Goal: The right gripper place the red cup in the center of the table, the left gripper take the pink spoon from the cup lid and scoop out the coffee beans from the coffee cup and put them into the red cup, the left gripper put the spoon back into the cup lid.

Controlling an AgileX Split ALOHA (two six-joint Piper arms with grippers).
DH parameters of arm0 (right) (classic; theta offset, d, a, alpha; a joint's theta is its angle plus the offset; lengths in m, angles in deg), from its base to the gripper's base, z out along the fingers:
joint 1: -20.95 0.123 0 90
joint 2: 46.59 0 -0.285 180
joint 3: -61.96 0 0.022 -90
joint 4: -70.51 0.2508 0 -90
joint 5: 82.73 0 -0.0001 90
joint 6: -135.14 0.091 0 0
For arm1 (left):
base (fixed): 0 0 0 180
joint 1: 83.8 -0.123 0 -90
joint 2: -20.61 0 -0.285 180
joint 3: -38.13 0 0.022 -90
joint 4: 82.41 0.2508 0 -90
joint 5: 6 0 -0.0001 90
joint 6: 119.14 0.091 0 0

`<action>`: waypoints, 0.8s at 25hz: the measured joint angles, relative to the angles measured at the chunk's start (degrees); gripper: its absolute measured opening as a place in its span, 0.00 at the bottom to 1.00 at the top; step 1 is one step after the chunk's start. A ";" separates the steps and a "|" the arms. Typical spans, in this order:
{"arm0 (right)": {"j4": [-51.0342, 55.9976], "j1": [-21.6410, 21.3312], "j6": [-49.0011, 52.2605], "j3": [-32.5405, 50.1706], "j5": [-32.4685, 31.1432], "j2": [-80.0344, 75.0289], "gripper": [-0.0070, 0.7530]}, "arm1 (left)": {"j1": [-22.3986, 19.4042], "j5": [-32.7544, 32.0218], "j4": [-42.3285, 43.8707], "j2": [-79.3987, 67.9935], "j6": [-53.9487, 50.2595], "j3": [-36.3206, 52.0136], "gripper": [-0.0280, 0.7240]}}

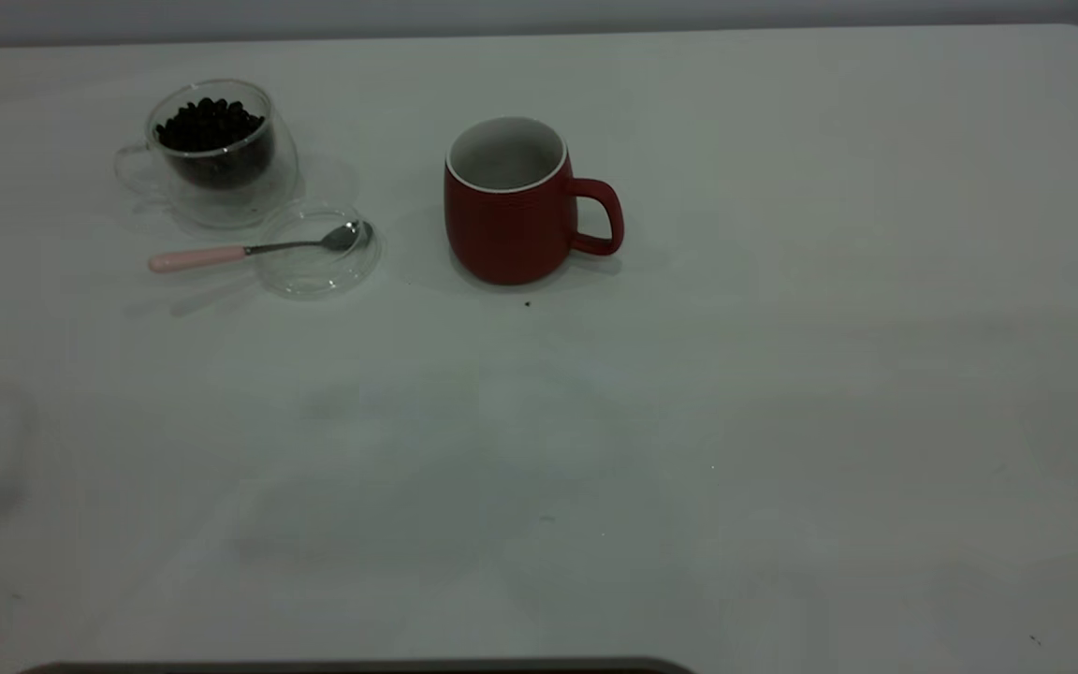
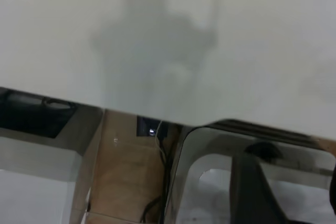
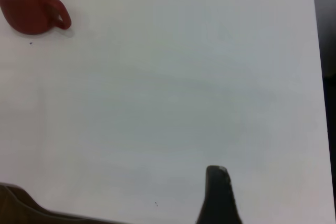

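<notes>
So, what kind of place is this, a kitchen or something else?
Probably a robot test bench rather than a kitchen: a plain white table with only a red cup, a glass coffee cup of beans and a pink spoon on a cup lid.

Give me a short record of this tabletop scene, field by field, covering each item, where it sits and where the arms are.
red cup: upright mid-table, looks empty, handle toward the exterior view's right
coffee cup: clear glass, far left, holding coffee beans
cup lid: flat on the table, just in front of the coffee cup
pink spoon: bowl resting in the lid, handle pointing left
left gripper: only a dark finger shows, near the table's edge
right gripper: only a dark finger shows, far from the red cup
</notes>
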 joint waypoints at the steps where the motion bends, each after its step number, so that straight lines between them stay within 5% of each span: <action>1: 0.00 0.00 0.00 0.00 0.00 0.00 0.79 | 0.00 0.00 0.00 2.21 0.20 1.85 0.60; 20: 0.00 0.00 0.00 0.00 0.00 0.00 0.79 | 0.00 0.00 -1.13 48.06 10.82 17.44 0.60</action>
